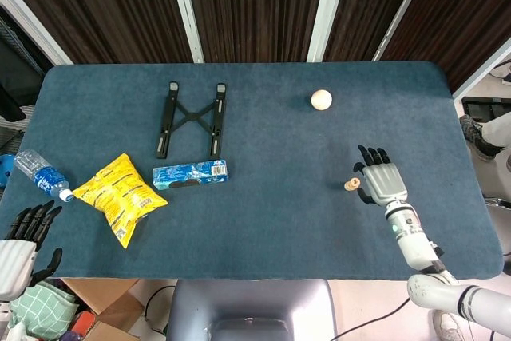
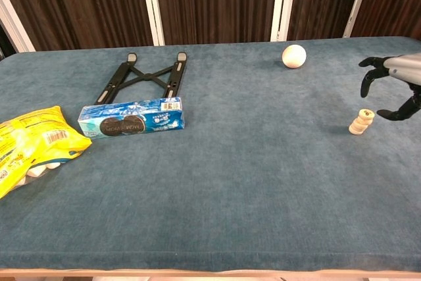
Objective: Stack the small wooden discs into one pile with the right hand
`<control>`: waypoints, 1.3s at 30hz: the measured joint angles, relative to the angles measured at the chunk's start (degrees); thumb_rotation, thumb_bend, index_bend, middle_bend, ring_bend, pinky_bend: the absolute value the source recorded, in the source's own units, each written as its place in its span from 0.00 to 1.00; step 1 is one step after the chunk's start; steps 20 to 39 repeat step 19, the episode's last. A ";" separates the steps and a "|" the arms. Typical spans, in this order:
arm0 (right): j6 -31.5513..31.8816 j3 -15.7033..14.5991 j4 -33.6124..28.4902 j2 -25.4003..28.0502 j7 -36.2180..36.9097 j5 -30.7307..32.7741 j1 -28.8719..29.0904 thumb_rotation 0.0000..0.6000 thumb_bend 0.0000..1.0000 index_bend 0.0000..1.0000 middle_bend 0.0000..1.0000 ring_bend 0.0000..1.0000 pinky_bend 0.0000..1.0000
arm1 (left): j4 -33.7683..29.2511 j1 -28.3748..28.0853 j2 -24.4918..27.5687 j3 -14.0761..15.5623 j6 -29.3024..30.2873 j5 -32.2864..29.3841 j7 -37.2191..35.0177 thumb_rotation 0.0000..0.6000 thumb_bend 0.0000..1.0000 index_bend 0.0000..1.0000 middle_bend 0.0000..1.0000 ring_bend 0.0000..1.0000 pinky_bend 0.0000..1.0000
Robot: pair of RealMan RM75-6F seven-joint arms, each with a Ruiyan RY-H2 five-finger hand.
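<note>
A small pile of pale wooden discs (image 2: 360, 122) stands a little askew on the blue table at the right; from the head view the pile (image 1: 350, 186) is a small tan spot. My right hand (image 1: 382, 181) hovers just right of it, fingers spread, holding nothing; in the chest view the right hand (image 2: 396, 85) is at the frame's right edge, its fingers clear of the discs. My left hand (image 1: 24, 237) hangs off the table's near left corner, fingers apart and empty.
A cream ball (image 2: 294, 56) lies behind the pile. A black folding stand (image 2: 141, 77), a blue biscuit pack (image 2: 131, 117) and a yellow snack bag (image 2: 33, 143) sit at the left. A water bottle (image 1: 41, 173) lies at the left edge.
</note>
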 measured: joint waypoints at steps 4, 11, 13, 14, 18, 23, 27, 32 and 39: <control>4.85 -1.33 -4.26 2.86 3.37 -4.51 -3.44 1.00 0.34 0.21 0.00 0.00 0.00 | 0.17 0.10 0.01 -0.13 0.28 -0.06 -0.22 1.00 0.49 0.00 0.00 0.00 0.07; 21.91 -8.99 -10.15 7.16 7.59 -20.29 -14.53 1.00 0.30 0.08 0.00 0.00 0.00 | 0.15 -0.11 -0.24 0.04 0.22 0.74 -0.04 1.00 0.49 0.00 0.00 0.00 0.07; 26.72 -11.77 -10.63 7.65 7.94 -25.29 -18.76 1.00 0.30 0.08 0.00 0.00 0.00 | 0.14 -0.16 -0.32 0.08 0.28 1.00 0.02 1.00 0.49 0.00 0.00 0.00 0.07; 28.07 -12.70 -10.88 7.86 7.69 -26.76 -20.33 1.00 0.30 0.07 0.00 0.00 0.00 | 0.19 -0.20 -0.35 0.11 0.32 1.19 0.04 1.00 0.49 0.00 0.00 0.00 0.07; 30.04 -15.15 -12.30 8.82 5.98 -28.56 -23.32 1.00 0.30 0.06 0.00 0.00 0.00 | 0.35 -0.31 -0.46 0.04 0.26 1.10 -0.06 1.00 0.49 0.00 0.00 0.00 0.07; 30.35 -15.01 -12.51 9.03 6.25 -28.68 -23.67 1.00 0.30 0.06 0.00 0.00 0.00 | 0.36 -0.33 -0.48 0.04 0.22 1.09 -0.02 1.00 0.49 0.00 0.00 0.00 0.07; 30.35 -15.01 -12.51 9.03 6.25 -28.68 -23.67 1.00 0.30 0.06 0.00 0.00 0.00 | 0.36 -0.33 -0.48 0.04 0.22 1.09 -0.02 1.00 0.49 0.00 0.00 0.00 0.07; 30.35 -15.01 -12.51 9.03 6.25 -28.68 -23.67 1.00 0.30 0.06 0.00 0.00 0.00 | 0.36 -0.33 -0.48 0.04 0.22 1.09 -0.02 1.00 0.49 0.00 0.00 0.00 0.07; 30.35 -15.01 -12.51 9.03 6.25 -28.68 -23.67 1.00 0.30 0.06 0.00 0.00 0.00 | 0.36 -0.33 -0.48 0.04 0.22 1.09 -0.02 1.00 0.49 0.00 0.00 0.00 0.07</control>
